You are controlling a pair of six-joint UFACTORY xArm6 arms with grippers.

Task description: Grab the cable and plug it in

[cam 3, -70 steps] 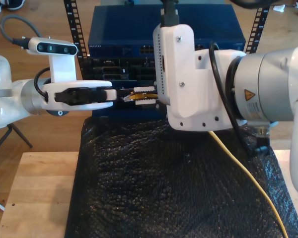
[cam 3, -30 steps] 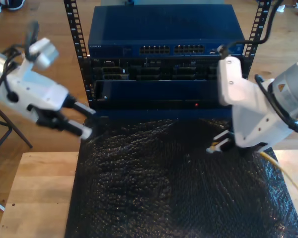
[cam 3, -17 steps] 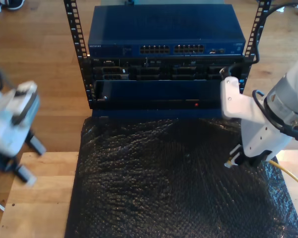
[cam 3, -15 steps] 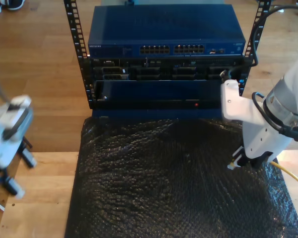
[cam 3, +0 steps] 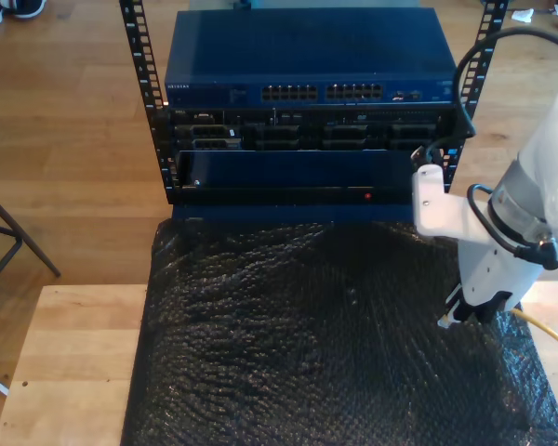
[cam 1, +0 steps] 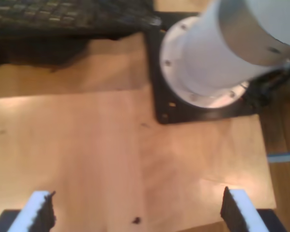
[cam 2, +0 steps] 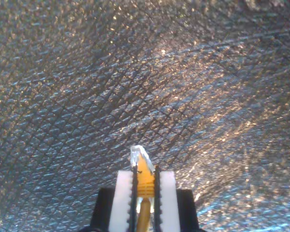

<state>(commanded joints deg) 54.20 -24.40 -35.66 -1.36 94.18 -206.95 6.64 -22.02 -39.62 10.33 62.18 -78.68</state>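
My second gripper point(cam 2: 145, 173) is shut on the yellow cable point(cam 2: 145, 186), and the cable's clear plug point(cam 2: 138, 155) sticks out past the fingertips, above the black mat point(cam 2: 135, 72). In the exterior view this gripper point(cam 3: 451, 316) hangs over the mat's point(cam 3: 298, 344) right side, a little in front of the rack. The cable point(cam 3: 551, 335) trails off toward that view's right edge. My first gripper point(cam 1: 135, 212) is open over bare wooden table point(cam 1: 87, 145), with nothing between its fingers point(cam 1: 38, 212).
A blue network switch point(cam 3: 307, 65) with rows of ports tops the rack point(cam 3: 307, 139) at the back of the exterior view. A white arm base point(cam 1: 222, 53) on a black plate stands on the wooden table. A thick black arm cable point(cam 3: 470, 65) loops by the rack's right post.
The first arm has swung away from the rack and out past the exterior view's left edge. The second arm has drawn back from the rack to the right and down, still holding the cable.
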